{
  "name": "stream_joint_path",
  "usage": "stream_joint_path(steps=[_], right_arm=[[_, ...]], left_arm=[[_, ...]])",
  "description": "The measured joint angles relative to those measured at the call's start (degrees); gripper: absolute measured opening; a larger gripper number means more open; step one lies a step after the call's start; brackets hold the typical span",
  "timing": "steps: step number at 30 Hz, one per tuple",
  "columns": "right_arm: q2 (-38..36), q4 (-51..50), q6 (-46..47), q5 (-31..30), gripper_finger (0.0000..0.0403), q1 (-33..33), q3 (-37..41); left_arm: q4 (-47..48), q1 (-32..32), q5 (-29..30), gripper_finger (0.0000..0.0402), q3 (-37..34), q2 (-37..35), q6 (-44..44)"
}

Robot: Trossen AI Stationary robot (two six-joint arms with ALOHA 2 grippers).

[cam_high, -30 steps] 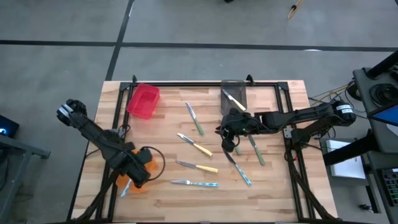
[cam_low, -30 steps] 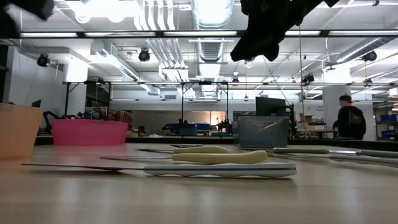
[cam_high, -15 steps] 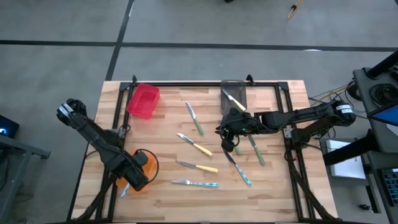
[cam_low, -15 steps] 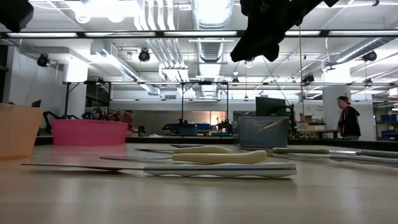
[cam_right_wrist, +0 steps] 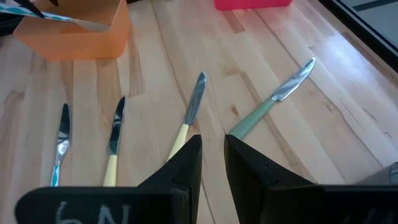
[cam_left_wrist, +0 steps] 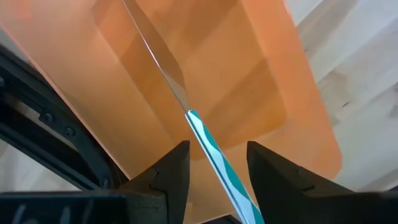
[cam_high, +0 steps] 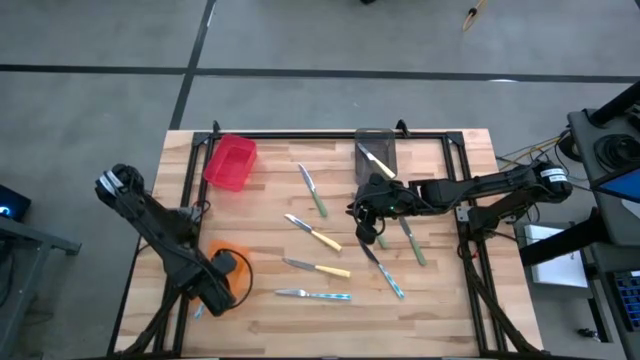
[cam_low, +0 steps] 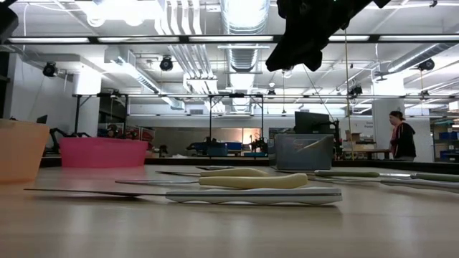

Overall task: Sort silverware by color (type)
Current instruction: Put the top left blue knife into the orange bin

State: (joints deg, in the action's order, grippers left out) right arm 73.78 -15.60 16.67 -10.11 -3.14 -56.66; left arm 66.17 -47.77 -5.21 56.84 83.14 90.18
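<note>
My left gripper points down over the orange bin at the table's near left, fingers apart. A light-blue-handled knife passes between them, its blade down inside the bin; from the right wrist view it leans out over the bin's rim. My right gripper hangs over the table's middle right, a narrow empty gap between its fingers. Below it lie knives with yellow, green and blue handles. My left gripper stands with a finger on either side of the knife's light-blue handle, coming from above. The handle runs close to one finger near its free end; whether it touches I cannot tell. The blade slants down into the orange bin.
A red bin stands at the far left and a grey bin holding a yellow-handled knife at the far middle. Loose knives lie flat across the table's middle. A person walks in the room behind.
My left gripper has moved a little toward the table's near edge and sunk lower over the orange bin, rolling slightly, with the light-blue-handled knife still under it. My right gripper has kept still. The person in the background has turned around.
</note>
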Motion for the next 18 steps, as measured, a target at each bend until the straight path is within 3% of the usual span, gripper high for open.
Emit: stream_joint_path(steps=[18], right_arm=[[0.0, -0.1, 0.8, 0.0, 0.0059, 0.0, 0.0]], left_arm=[[-1.5, -2.4, 0.1, 0.0133, 0.0, 5.2, 0.4]])
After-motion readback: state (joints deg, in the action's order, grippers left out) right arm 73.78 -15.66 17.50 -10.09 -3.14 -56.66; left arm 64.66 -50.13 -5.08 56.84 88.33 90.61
